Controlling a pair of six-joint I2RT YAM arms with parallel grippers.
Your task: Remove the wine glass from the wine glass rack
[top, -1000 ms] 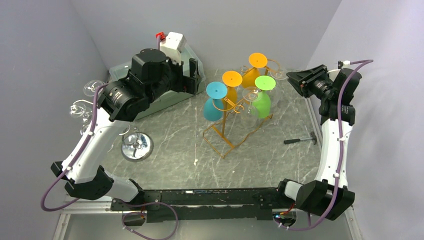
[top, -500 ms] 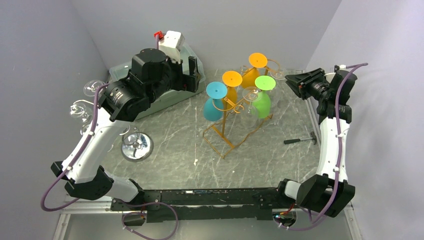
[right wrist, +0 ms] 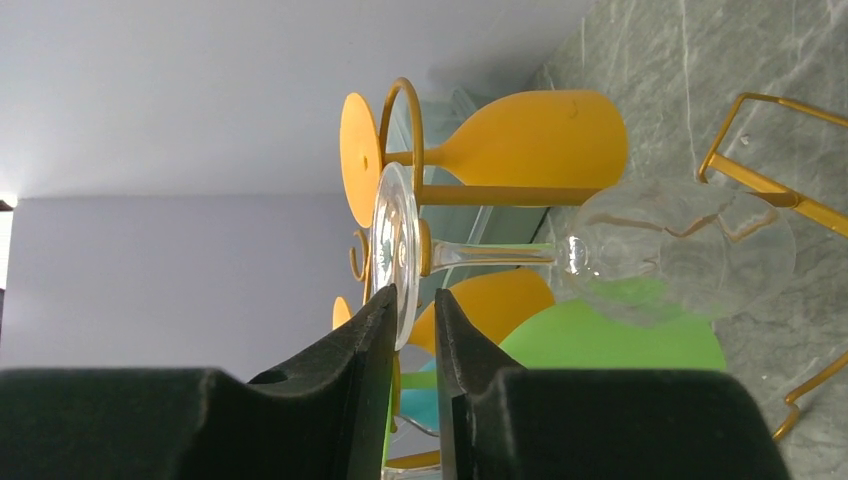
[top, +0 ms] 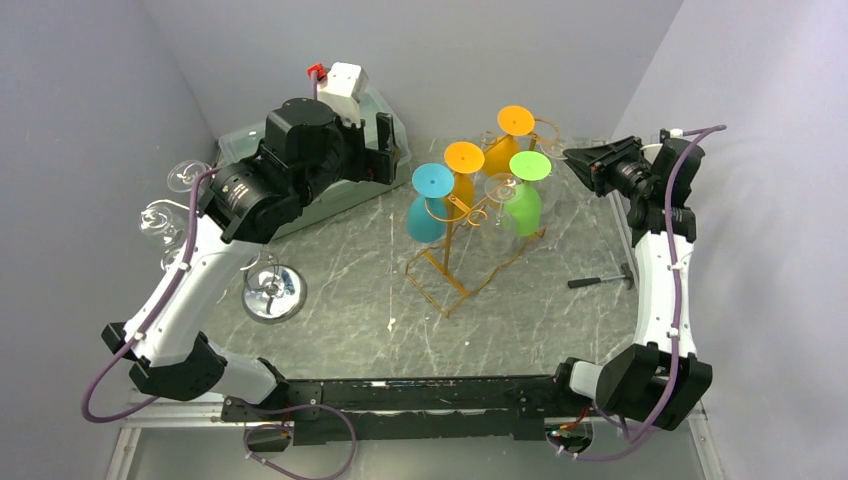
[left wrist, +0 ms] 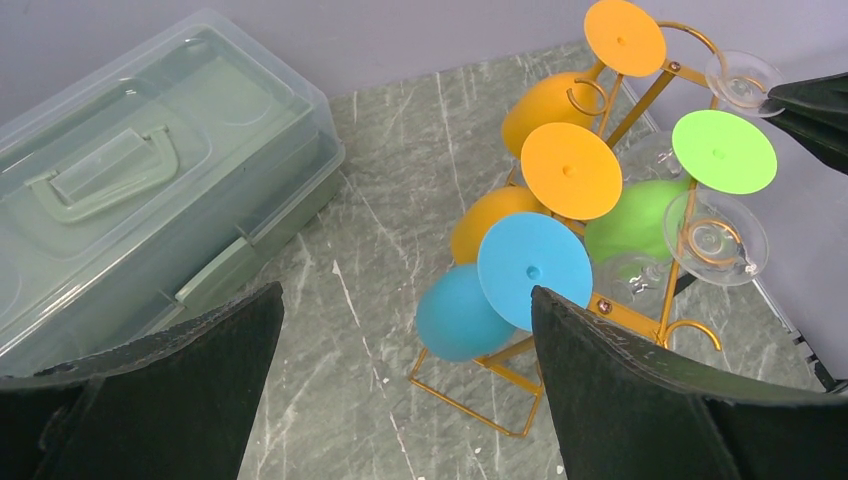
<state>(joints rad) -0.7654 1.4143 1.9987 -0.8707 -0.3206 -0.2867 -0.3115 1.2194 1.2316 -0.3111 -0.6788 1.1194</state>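
The golden-orange wire rack [top: 440, 280] stands mid-table with several glasses hanging upside down: blue [top: 430, 200], two orange [top: 465, 160], green [top: 528, 190] and two clear ones. My right gripper [top: 568, 155] is at the rack's far right end. In the right wrist view its fingers [right wrist: 412, 300] are nearly closed on the rim of the round foot [right wrist: 397, 245] of a clear wine glass [right wrist: 680, 250], which hangs in its golden hook. That foot also shows in the left wrist view [left wrist: 742, 78]. My left gripper [left wrist: 405, 292] is open and empty, high above the table left of the rack.
A green-lidded clear box [left wrist: 150, 190] sits at the back left under my left arm. A chrome round-based stand [top: 272, 292] with clear glasses [top: 185, 175] stands at the left. A small dark hammer-like tool [top: 600, 281] lies at the right. A grey wall is close behind my right arm.
My right gripper has moved left to the rack's far end and narrowed its fingers around the clear glass's foot. The left arm has barely moved.
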